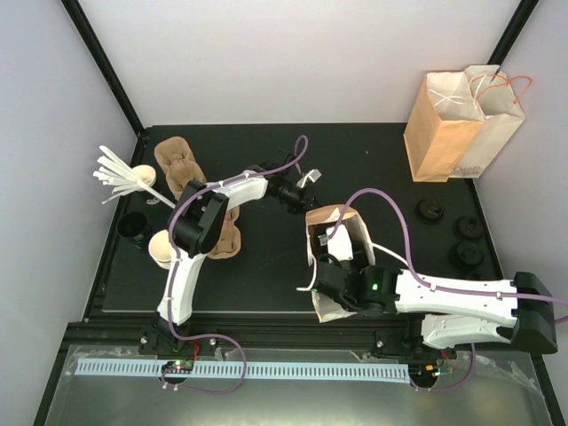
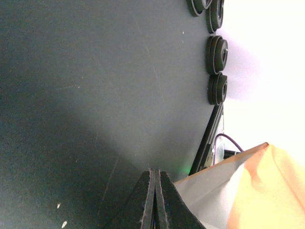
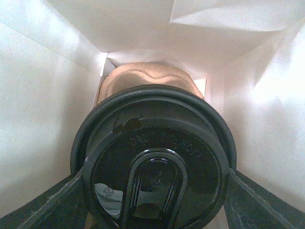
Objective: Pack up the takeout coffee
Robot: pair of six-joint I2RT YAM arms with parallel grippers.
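Right gripper (image 3: 153, 200) is shown clamped on the takeout coffee (image 3: 152, 152), which is held inside the open paper bag (image 3: 43, 105) above a tan moulded insert (image 3: 147, 78). The left gripper (image 2: 155, 175) is pressed shut just beside the bag, and whether any paper is pinched cannot be told. Packing is judged nearly done, with the cup inside the bag but not yet set down or released, and it is seen only as a glossy round black lid with a raised sip tab.
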